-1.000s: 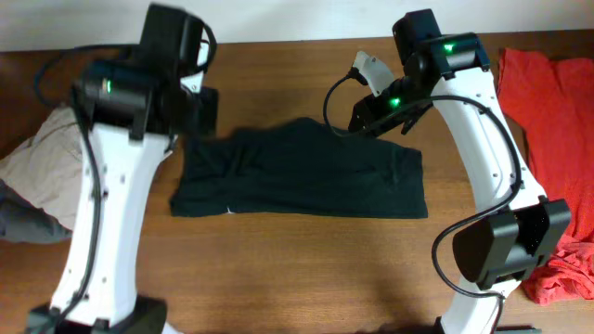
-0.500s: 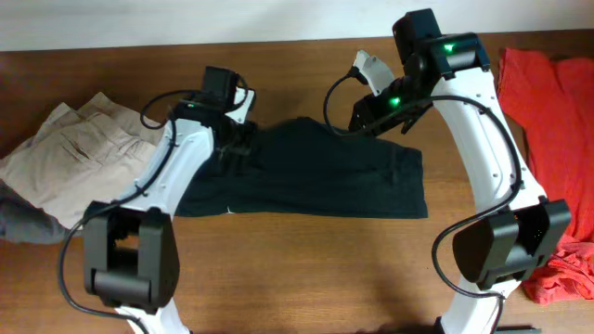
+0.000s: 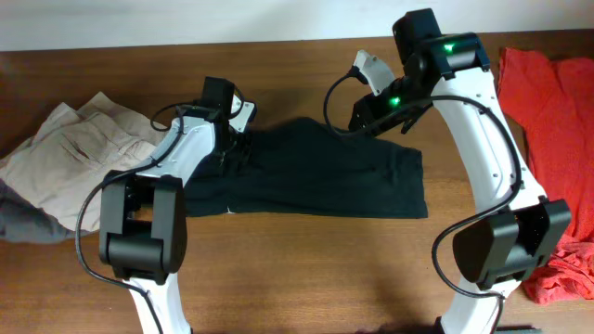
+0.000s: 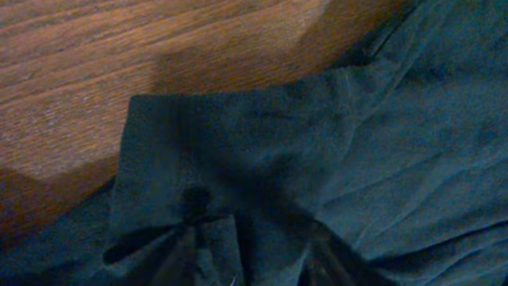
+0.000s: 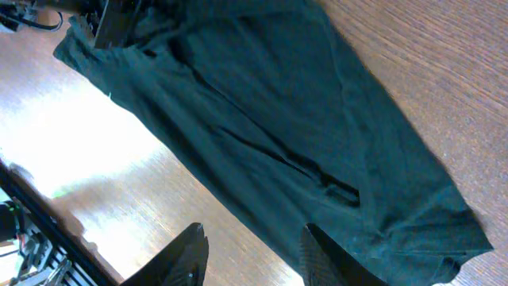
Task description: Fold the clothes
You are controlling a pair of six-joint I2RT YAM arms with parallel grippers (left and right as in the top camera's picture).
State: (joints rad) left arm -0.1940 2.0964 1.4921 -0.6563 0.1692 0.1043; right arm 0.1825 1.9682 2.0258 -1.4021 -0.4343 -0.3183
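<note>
The clothes, a black T-shirt (image 3: 316, 176), lie spread flat across the middle of the wooden table (image 3: 306, 269), with a small white label (image 3: 229, 210) at the near hem. My left gripper (image 3: 229, 153) is down at the shirt's upper left corner. In the left wrist view the T-shirt (image 4: 262, 143) fills most of the frame, and the left gripper (image 4: 252, 258) has its jaws apart with rumpled sleeve fabric lying between them. My right gripper (image 3: 367, 116) hovers above the shirt's upper right edge. In the right wrist view the right gripper (image 5: 254, 258) is open and empty over the T-shirt (image 5: 262, 103).
Beige trousers (image 3: 79, 148) are piled at the left edge, with a grey garment (image 3: 28, 223) below them. Red garments (image 3: 552, 102) lie at the right edge, and more red cloth (image 3: 566, 269) sits at the lower right beside the right arm's base.
The left arm has swung down from a raised pose on the left to the shirt's upper left corner. The right arm has not moved.
</note>
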